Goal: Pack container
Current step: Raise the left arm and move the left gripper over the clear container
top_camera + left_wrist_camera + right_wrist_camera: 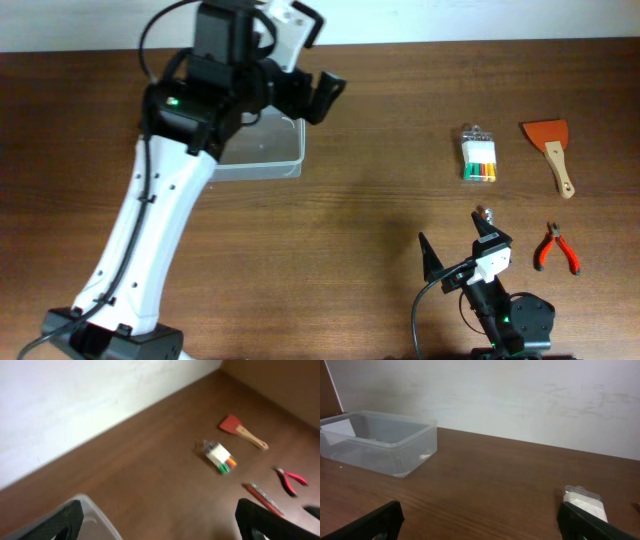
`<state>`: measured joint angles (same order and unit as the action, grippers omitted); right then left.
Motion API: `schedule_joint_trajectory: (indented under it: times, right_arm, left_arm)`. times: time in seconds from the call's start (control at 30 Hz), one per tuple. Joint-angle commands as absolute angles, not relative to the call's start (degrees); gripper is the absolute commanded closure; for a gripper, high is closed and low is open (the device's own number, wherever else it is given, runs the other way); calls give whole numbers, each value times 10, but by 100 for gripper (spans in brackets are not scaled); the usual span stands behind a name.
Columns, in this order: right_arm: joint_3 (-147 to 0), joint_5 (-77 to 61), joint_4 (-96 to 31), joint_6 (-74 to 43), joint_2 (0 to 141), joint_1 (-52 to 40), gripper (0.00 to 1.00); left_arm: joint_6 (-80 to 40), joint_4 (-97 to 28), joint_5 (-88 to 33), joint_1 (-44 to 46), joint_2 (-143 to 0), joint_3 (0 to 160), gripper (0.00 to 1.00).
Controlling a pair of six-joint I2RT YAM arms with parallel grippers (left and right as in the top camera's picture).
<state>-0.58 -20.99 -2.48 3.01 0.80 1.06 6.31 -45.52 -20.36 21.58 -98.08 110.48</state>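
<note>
The container (270, 152) is a clear plastic tub at the back left of the table, partly under my left arm. Something white shows inside it in the right wrist view (380, 442). Its corner shows in the left wrist view (97, 521). My left gripper (318, 62) hangs open and empty above the tub's right end (160, 525). My right gripper (460, 246) is open and empty low over the table's front right (480, 522), far from the tub.
On the right lie a pack of coloured markers (480, 158) (221, 457) (585, 502), an orange scraper with a wooden handle (552, 150) (242, 432), red pliers (556, 248) (290, 477), and a thin red and silver tool (265, 500) by my right gripper.
</note>
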Motion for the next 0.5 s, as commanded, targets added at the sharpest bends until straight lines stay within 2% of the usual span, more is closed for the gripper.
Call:
schedule_joint_trajectory:
  times: [0.0, 0.07, 0.2, 0.27, 0.4, 0.47]
  right_arm:
    - [-3, -225, -28, 25, 4, 8, 1]
    - [-3, -225, -28, 25, 4, 8, 1]
    - [-3, -225, -28, 25, 4, 8, 1]
    - [-3, -225, -28, 25, 4, 8, 1]
    - [-3, -225, -28, 25, 4, 8, 1]
    - [-3, -225, -28, 25, 4, 8, 1]
  left_arm:
    - [1, -440, -41, 229, -990, 1114, 1]
    - [-44, -440, 74, 237, -990, 1115, 1]
    - [-84, -448, 98, 234, -1003, 1121, 1]
    - [-99, -460, 58, 225, -1017, 1127, 1]
    - [-98, -503, -116, 188, -1063, 1160, 1]
    - [-98, -540, -165, 173, -1092, 1190, 1]
